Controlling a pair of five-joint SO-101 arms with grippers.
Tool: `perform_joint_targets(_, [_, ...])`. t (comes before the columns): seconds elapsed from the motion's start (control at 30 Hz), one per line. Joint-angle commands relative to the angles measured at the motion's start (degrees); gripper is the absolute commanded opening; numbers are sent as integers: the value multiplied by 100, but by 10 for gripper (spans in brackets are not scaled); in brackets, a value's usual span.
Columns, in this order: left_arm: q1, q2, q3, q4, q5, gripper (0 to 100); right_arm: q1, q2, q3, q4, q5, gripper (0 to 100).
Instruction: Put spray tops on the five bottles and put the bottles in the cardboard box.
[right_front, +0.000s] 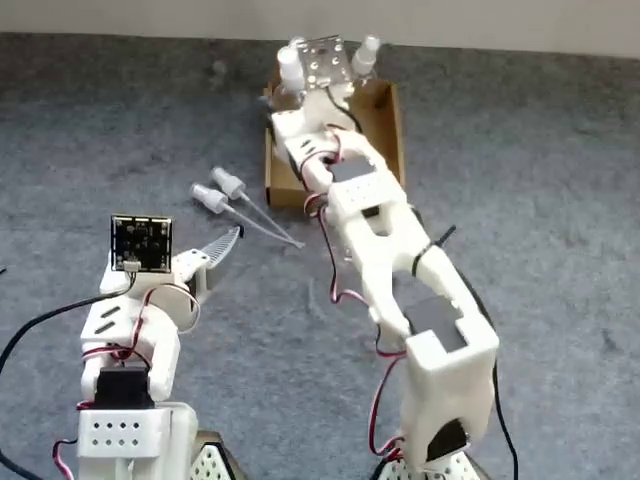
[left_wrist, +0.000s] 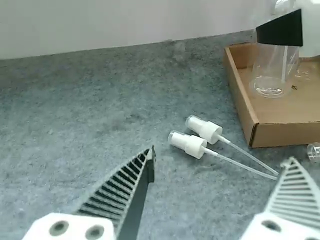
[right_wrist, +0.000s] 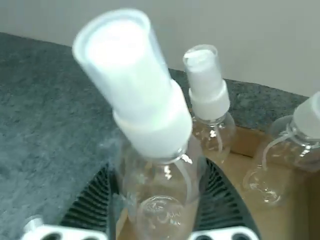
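Note:
My right gripper (right_wrist: 159, 202) is shut on a clear bottle (right_wrist: 157, 190) with a white spray top (right_wrist: 132, 85), tilted, at the far left of the cardboard box (right_wrist: 246, 144). Two more capped bottles (right_wrist: 210, 115) (right_wrist: 285, 160) stand in the box behind it. From above, the right gripper (right_front: 298, 100) reaches over the box (right_front: 388, 130) at the table's far middle, with the held bottle (right_front: 290, 68) at the box's far left. My left gripper (left_wrist: 220, 157) (right_front: 215, 250) is open and holds nothing. Just ahead of it, two loose spray tops (left_wrist: 202, 129) (left_wrist: 187, 143) lie on the carpet (right_front: 228, 183) (right_front: 210, 197).
Grey carpet (right_front: 120, 130) covers the table. In the left wrist view, the box wall (left_wrist: 239, 95) stands beyond the spray tops, with a clear bottle (left_wrist: 272, 75) inside. A small clear object (left_wrist: 314, 150) lies beside the box's front corner.

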Motion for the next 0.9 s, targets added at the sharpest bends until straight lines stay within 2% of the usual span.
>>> perform_joint_targets(0.0, [-66, 40, -31, -132, 9, 304, 215, 101, -708, -145, 62, 3])
perform_joint_targets(0.43, [-66, 40, -22, -132, 0, 304, 233, 1015, -743, -180, 62, 3])
perform_joint_targets(0.87, [-57, 40, -22, -132, 0, 304, 215, 1086, -752, -189, 35, 3])
